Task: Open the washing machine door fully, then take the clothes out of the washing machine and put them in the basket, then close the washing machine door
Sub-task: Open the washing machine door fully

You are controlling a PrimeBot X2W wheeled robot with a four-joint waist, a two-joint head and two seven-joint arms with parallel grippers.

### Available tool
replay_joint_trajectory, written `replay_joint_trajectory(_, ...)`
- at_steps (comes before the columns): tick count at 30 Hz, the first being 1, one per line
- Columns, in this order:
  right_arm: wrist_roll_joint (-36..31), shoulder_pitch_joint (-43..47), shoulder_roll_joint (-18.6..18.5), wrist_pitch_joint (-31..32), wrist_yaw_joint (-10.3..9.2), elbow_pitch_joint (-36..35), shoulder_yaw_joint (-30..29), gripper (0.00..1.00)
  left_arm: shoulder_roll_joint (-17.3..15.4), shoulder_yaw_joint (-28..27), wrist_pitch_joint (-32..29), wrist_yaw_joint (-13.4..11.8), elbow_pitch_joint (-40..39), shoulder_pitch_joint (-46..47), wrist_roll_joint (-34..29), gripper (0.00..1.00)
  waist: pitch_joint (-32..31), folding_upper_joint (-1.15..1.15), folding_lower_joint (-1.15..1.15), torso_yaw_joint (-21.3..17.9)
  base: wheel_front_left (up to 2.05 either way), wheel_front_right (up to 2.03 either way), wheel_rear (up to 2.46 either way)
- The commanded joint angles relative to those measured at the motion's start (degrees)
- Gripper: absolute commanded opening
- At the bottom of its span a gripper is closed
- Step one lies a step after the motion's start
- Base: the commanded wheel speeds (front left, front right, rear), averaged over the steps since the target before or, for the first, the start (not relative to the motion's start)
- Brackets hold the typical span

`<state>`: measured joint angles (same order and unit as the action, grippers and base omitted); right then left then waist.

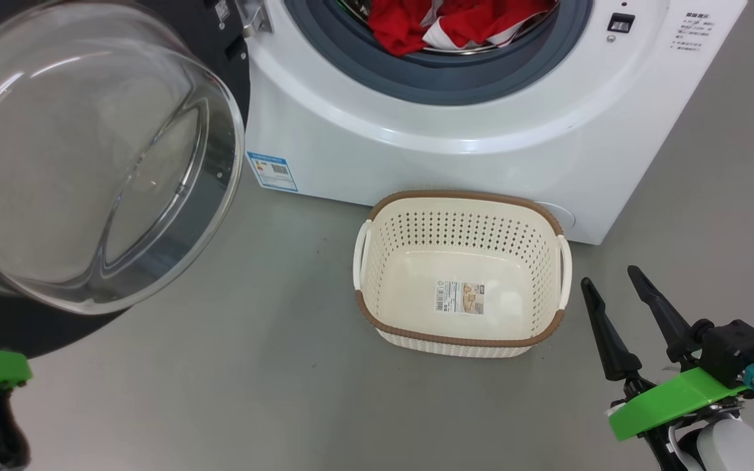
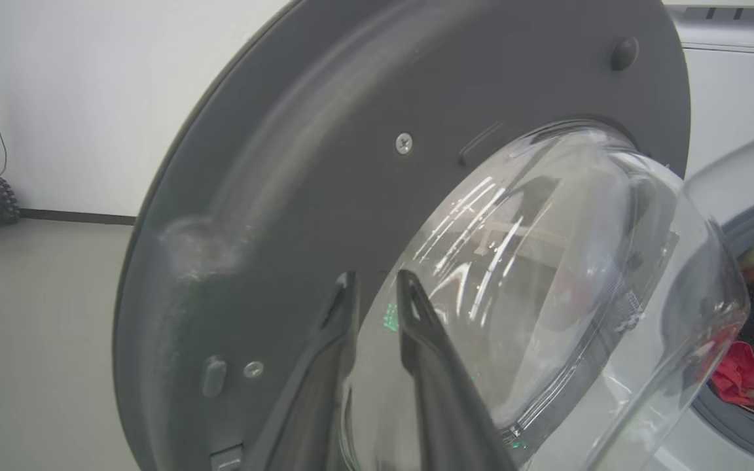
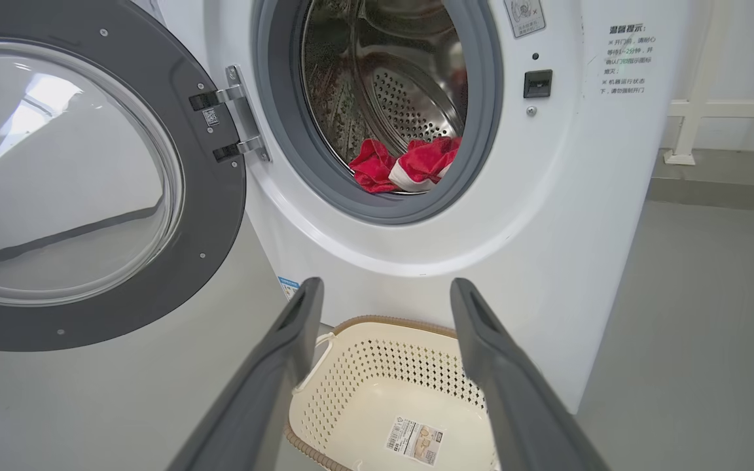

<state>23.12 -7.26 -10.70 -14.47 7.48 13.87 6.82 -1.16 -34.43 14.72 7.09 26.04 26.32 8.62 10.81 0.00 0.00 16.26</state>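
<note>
Two dark fingers of the left tool narrowly parted, gripping nothing, near the washing machine door (swung wide), right tool spread wide beside the basket, clothes inside the washing machine

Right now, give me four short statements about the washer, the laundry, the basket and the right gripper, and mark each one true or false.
1. The washing machine door stands open. True.
2. The red clothes are already in the basket. False: they lie in the drum, and the basket has no clothes in it.
3. The basket stands on the floor in front of the washing machine. True.
4. The right gripper is shut on a garment. False: its fingers stand apart and hold nothing.
</note>
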Motion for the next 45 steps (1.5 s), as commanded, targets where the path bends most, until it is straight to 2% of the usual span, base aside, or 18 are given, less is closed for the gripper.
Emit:
replay_joint_trajectory(1,-0.3,0.4,-0.2,-0.5,0.01,-1.2,1.0,1.0,-2.0,0.0,0.3,0.3,-2.9,-2.0,0.5,0.37,-0.8,0.0,0.0,-0.3,0.0,0.0,0.0)
replay_joint_trajectory(4,-0.3,0.9,0.1,-0.5,0.01,-1.0,1.0,1.0,-1.8,1.8,0.3,0.3,-4.8,-4.2,1.2,0.45,-1.6,0.0,0.0,-0.6,0.0,0.0,0.0)
replay_joint_trajectory(6,-0.3,1.1,0.4,-0.5,0.01,-1.0,1.0,1.0,-1.8,3.5,0.3,0.4,-6.0,-5.9,1.9,0.55,-2.1,0.0,0.0,-1.0,0.0,0.0,0.0)
replay_joint_trajectory(7,-0.4,1.2,0.6,-0.5,0.01,-1.0,1.0,1.0,-1.8,5.0,0.3,0.4,-6.5,-6.9,2.6,0.81,-2.3,0.0,0.0,-1.3,0.0,0.0,0.0)
replay_joint_trajectory(8,-0.4,1.3,0.7,-0.5,0.01,-1.0,0.9,1.0,-1.8,6.7,0.3,0.4,-7.2,-7.9,3.3,0.88,-2.4,0.0,0.0,-1.6,0.0,0.0,0.0)
replay_joint_trajectory(9,-0.4,1.4,0.8,-0.5,0.01,-1.1,0.8,1.0,-1.7,8.4,0.3,0.4,-7.9,-9.0,4.2,1.0,-2.5,0.0,0.0,-1.9,0.0,0.0,0.0)
replay_joint_trajectory(10,-0.4,1.4,0.8,-0.5,0.01,-1.1,0.8,1.0,-1.7,8.4,0.3,0.4,-7.9,-9.0,4.2,1.0,-2.5,0.0,0.0,-1.9,0.0,0.0,0.0)
replay_joint_trajectory(16,-0.5,1.6,1.1,-0.5,0.01,-1.3,0.0,1.0,-1.7,16.6,0.3,0.4,-11.7,-15.1,7.4,1.0,-2.9,0.0,0.0,-4.0,0.0,0.0,0.0)
replay_joint_trajectory(23,-0.5,1.8,1.3,-0.5,0.01,-1.4,-0.8,1.0,-2.4,22.9,0.3,0.4,-13.1,-18.7,7.6,1.0,-2.8,0.0,0.0,-6.9,0.0,0.0,0.0)
replay_joint_trajectory(37,-0.5,1.9,2.1,-0.5,0.01,-1.8,-2.7,1.0,-3.6,29.9,0.3,0.4,-14.9,-20.2,9.4,1.0,-2.1,0.0,0.0,-13.3,0.0,0.0,0.0)
replay_joint_trajectory(45,-0.3,2.1,2.5,-0.5,0.01,-2.0,-3.7,1.0,-4.3,31.7,0.3,0.4,-14.7,-20.4,11.0,1.0,-1.9,0.0,0.0,-17.2,0.0,0.0,0.0)
